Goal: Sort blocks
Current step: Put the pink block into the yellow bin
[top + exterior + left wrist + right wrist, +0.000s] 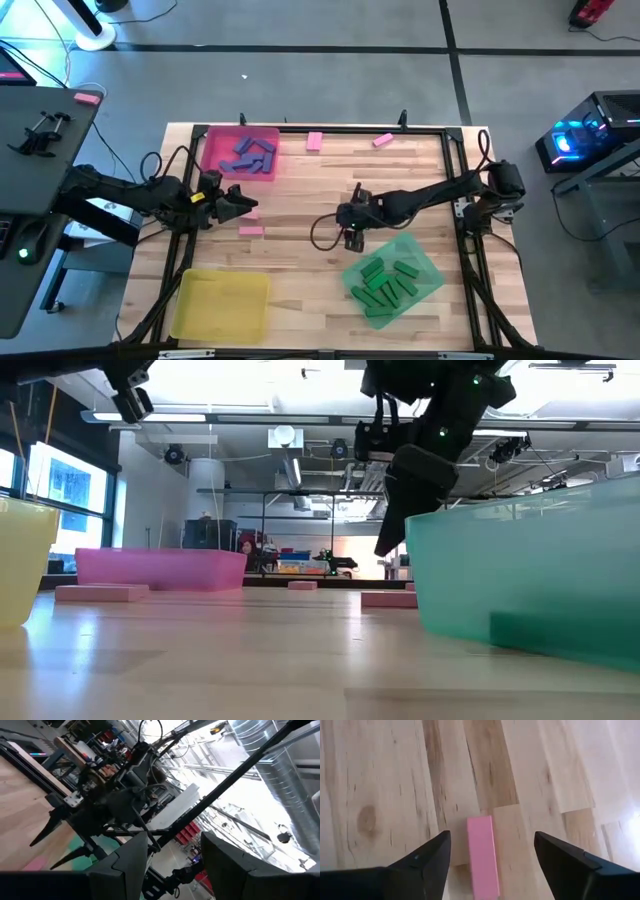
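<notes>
My right gripper [492, 837] hangs open just left of the green tray [425, 262], slanting down over the table's middle. A pink block [483, 857] lies flat on the wood between its two fingers, clear of both. My left gripper [175, 837] hovers open at the left [248, 204], pointing slightly upward toward the right arm, with nothing between its fingers. Another pink block [250, 230] lies on the table just nearer than it, and two more [315, 141] [382, 141] lie near the far edge. Purple blocks [248, 155] lie in the pink tray [212, 150]; green blocks [385, 282] lie in the green tray.
A yellow tray [220, 305] sits at the near left. A dark frame rail [330, 130] runs along the table's far edge and down both sides. In the low view the green tray's wall [520, 580] stands close on the right, with a pink block [388, 599] beside it.
</notes>
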Robot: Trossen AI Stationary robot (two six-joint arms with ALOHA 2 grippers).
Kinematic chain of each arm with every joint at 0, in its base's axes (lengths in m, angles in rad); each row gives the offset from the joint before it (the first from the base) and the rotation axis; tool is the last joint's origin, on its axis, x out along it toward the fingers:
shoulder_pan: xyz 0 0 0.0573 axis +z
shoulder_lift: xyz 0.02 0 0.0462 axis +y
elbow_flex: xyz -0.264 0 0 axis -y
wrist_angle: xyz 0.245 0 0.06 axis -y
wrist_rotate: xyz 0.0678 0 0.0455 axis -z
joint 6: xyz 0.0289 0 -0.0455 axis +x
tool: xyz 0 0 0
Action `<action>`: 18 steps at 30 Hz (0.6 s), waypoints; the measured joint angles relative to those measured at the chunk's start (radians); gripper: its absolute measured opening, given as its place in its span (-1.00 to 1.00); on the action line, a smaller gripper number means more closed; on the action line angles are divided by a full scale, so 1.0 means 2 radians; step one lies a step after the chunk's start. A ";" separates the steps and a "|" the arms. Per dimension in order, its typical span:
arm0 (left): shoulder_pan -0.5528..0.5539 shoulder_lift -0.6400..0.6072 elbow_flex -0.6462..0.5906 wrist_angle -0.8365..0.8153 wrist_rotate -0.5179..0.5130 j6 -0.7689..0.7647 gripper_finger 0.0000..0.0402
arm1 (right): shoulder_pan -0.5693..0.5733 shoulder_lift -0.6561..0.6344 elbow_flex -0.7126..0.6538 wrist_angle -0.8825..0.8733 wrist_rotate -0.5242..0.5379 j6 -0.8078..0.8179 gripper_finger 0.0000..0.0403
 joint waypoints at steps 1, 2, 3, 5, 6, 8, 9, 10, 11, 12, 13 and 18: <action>0.000 0.001 0.000 0.000 0.000 0.000 -0.16 | -0.002 0.000 0.000 -0.001 -0.005 0.006 0.29; 0.000 0.001 0.000 0.000 0.000 0.000 -0.16 | -0.005 0.000 0.000 -0.001 -0.019 0.012 0.29; 0.000 0.001 0.000 0.000 0.000 0.000 -0.16 | -0.008 0.002 0.000 0.000 -0.034 0.014 0.28; -0.001 0.001 0.000 -0.001 0.000 0.000 -0.16 | -0.012 0.009 0.000 -0.003 -0.064 0.014 0.26; -0.001 0.001 0.000 -0.001 0.000 0.000 -0.16 | -0.013 0.016 0.000 -0.005 -0.072 0.011 0.25; -0.001 0.002 0.000 -0.001 0.000 0.000 -0.16 | -0.013 0.031 0.000 -0.006 -0.080 0.010 0.24; -0.001 0.002 0.000 -0.001 0.000 0.000 -0.16 | -0.013 0.038 0.000 -0.005 -0.079 0.011 0.23; -0.001 0.002 0.000 -0.001 -0.001 0.000 -0.16 | -0.013 0.046 0.000 -0.003 -0.078 0.011 0.23; -0.001 0.002 0.000 -0.001 -0.001 0.000 -0.16 | -0.013 0.052 0.000 0.002 -0.074 0.011 0.23; -0.001 0.002 0.000 -0.001 -0.001 0.000 -0.16 | -0.013 0.059 0.000 0.005 -0.069 0.011 0.23; -0.001 0.002 0.000 -0.001 -0.002 0.000 -0.16 | -0.013 0.065 0.000 0.004 -0.065 0.011 0.23; -0.001 0.002 0.000 -0.001 -0.005 0.000 -0.16 | -0.014 0.079 0.002 0.002 -0.066 0.031 0.20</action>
